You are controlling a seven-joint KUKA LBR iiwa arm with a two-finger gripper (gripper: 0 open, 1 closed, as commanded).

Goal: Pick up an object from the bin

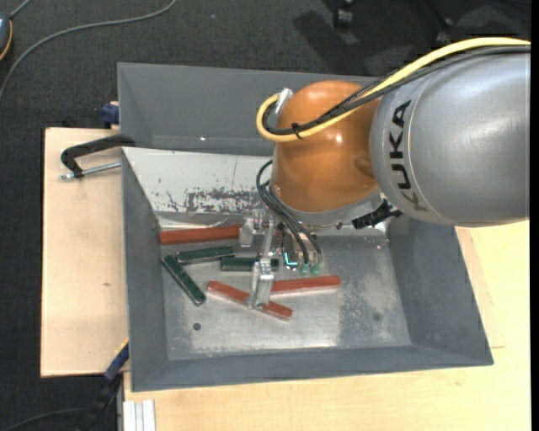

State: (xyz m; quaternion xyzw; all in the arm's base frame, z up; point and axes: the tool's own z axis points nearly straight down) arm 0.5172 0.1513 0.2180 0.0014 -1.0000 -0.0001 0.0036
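The gripper is seen low at mid-frame, over a flat red plastic stick lying among dark green plastic sticks on the floor of the grey metal bin. Whether it is open cannot be told. A crossing neighbour could be caught too, so closely are they crowded.

The floor is dark carpet, close-piled and faintly speckled. It runs across the top of the frame and down the left edge to the lower left corner. A thin pale cable curves over it in the upper left (both ends run out of frame). At top centre lies a black shape — too dark to make out. The light on the carpet is uneven, with darker shadows at the top, right of centre.
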